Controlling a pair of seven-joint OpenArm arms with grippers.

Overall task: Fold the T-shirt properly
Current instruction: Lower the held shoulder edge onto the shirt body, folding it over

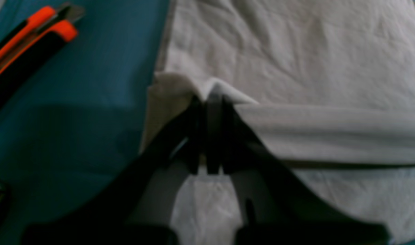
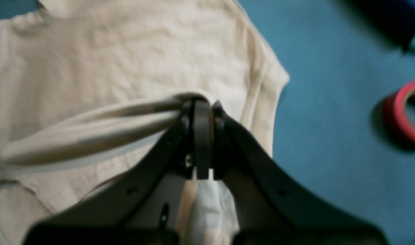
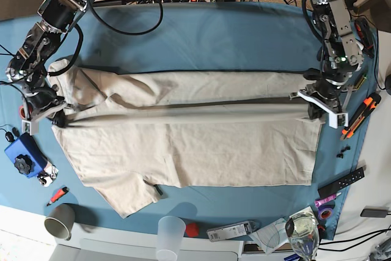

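I have the T-shirt (image 3: pixel 183 145) stretched across the blue-covered counter (image 3: pixel 214 35), its long axis running left to right in the base view, and I hold it at both ends of one fold line. My left pincer (image 3: pixel 322 103), at the right of that view, is closed on a pinch of the cloth; the wrist view shows the fingers pressed together with the fabric bunched over their tips and a taut roll of cloth running off sideways. My right pincer (image 3: pixel 54 114), at the left of the base view, is likewise closed on cloth, with the same raised ridge leaving it toward the other arm.

That ridge is what matters. It spans straight from one pincer to the other, roughly parallel to the shirt's far edge, with a narrower band of cloth on the far side of it and the wider body of the shirt on the near side, toward the cups and clutter at the counter's front edge. One sleeve lies spread at the near left.

As I judge it, the coming move should release both ends together, leaving the ridge in place. Neither arm is nearer; each owns its own end, so they must let go evenly or the fold will skew.
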